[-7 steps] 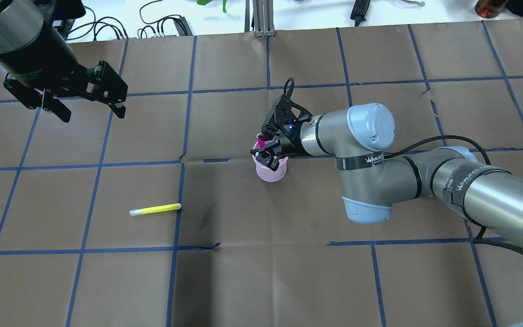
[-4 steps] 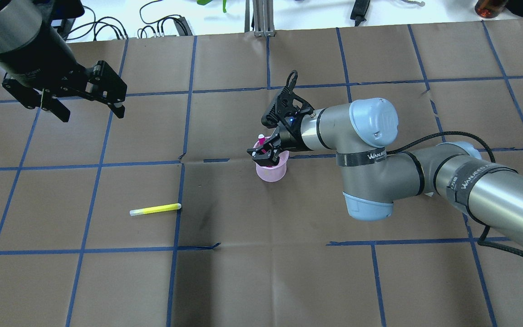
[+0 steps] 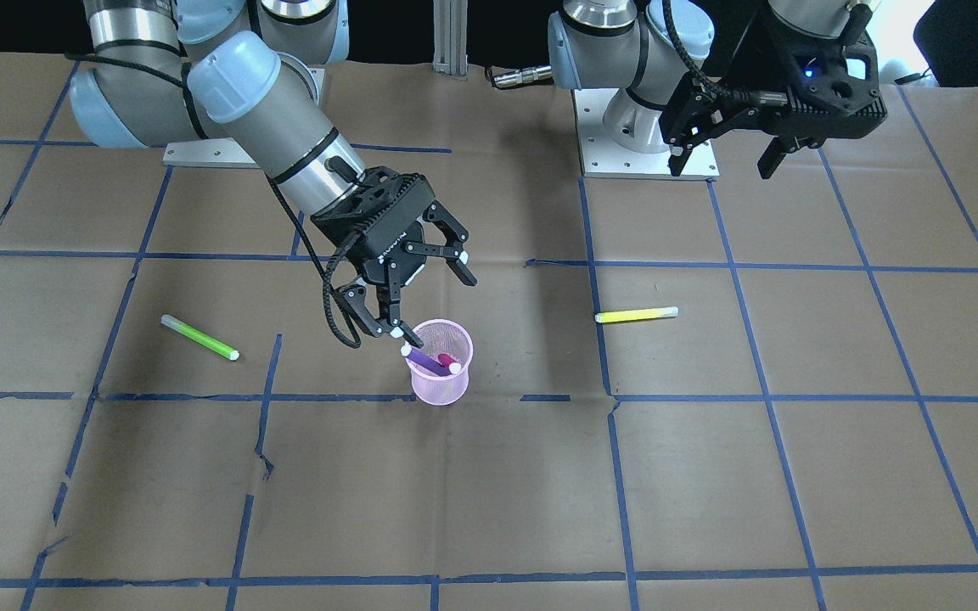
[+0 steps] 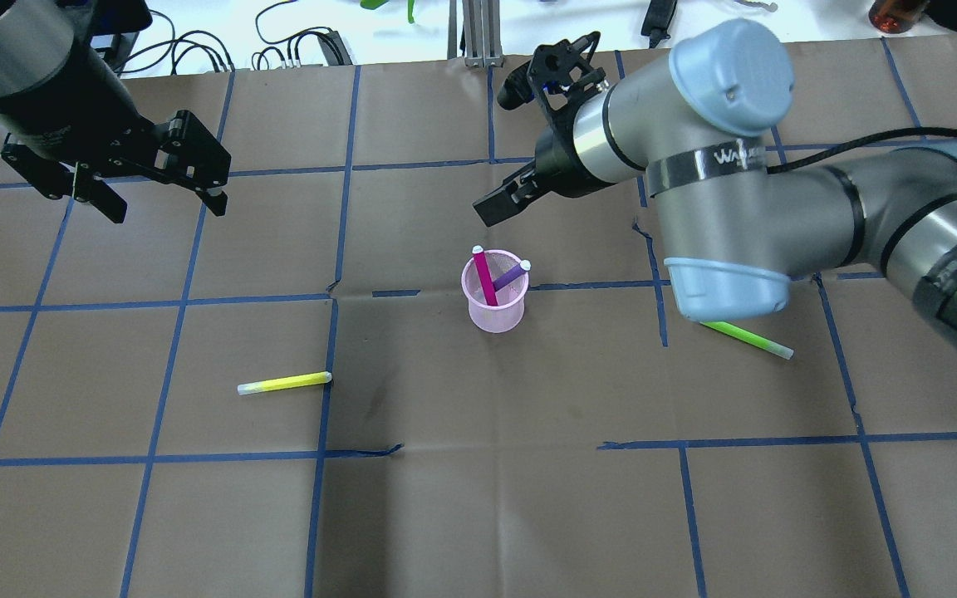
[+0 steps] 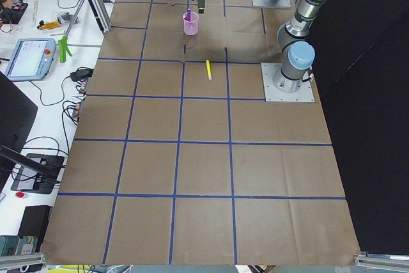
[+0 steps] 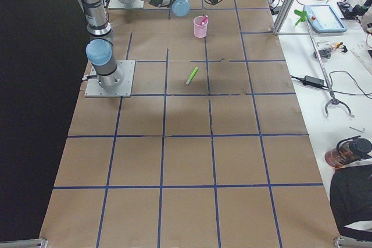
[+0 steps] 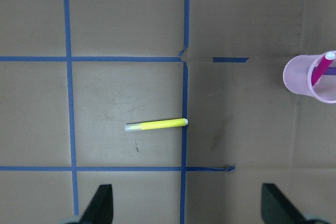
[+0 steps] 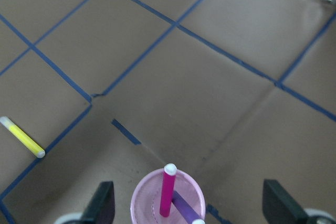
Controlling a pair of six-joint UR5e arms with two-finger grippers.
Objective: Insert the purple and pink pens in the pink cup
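Observation:
The pink mesh cup [image 4: 495,306] stands upright near the table's middle. A pink pen [image 4: 483,276] and a purple pen [image 4: 512,275] lean inside it with their white tips above the rim. They also show in the front view: the cup [image 3: 441,383], the pink pen [image 3: 448,363] and the purple pen [image 3: 424,360]. My right gripper [image 3: 434,304] is open and empty. It hovers just above and behind the cup, and the right wrist view looks down on the cup [image 8: 144,203]. My left gripper [image 4: 167,208] is open and empty, high over the far left.
A yellow pen [image 4: 285,383] lies on the brown paper left of the cup. A green pen [image 4: 748,339] lies to the right, partly under my right arm's elbow. Blue tape lines grid the table. Cables and tools lie beyond the far edge.
My right gripper has risen from the cup's mouth and drawn back toward the far side. The purple pen now shows standing in the cup beside the pink one. The left arm has not moved.

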